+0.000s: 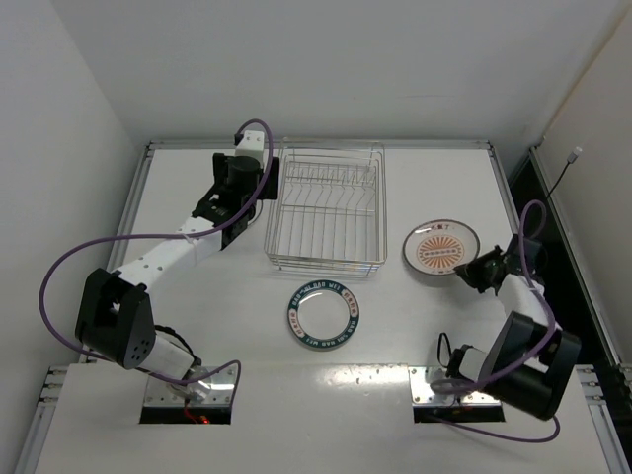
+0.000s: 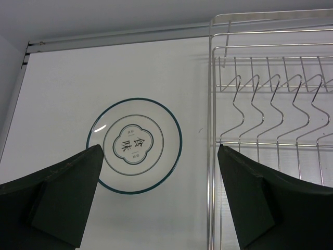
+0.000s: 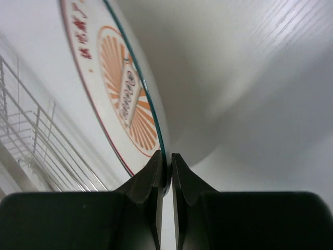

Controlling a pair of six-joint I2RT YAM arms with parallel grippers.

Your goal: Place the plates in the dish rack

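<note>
Right gripper (image 3: 166, 172) is clamped on the near rim of the round plate with the orange-red sunburst centre (image 3: 125, 99). The fingers are pinched tight with only the plate edge between them. That plate (image 1: 439, 247) sits just right of the rectangular chrome wire dish rack (image 1: 380, 202), close to the rack's front right corner. It looks tipped up off the white table (image 1: 197, 375), judging by the shadow under it. The rack is to the left of the right gripper (image 1: 462, 267), so the carry probably goes leftward over the right wall. The plate then needs to go edge-down between the prongs. Left gripper (image 2: 159, 156) is wide open and holds nothing. It hangs over the pale grey round plate with the dark centre motif (image 2: 134, 146), which lies flat just left of the rack's left wall (image 2: 210, 104). The arm hides this plate in the top view. The white round plate with the dark blue lettered rim (image 1: 324, 316) lies flat in front of the rack, apart from both grippers. The rack has no plates in it yet.
</note>
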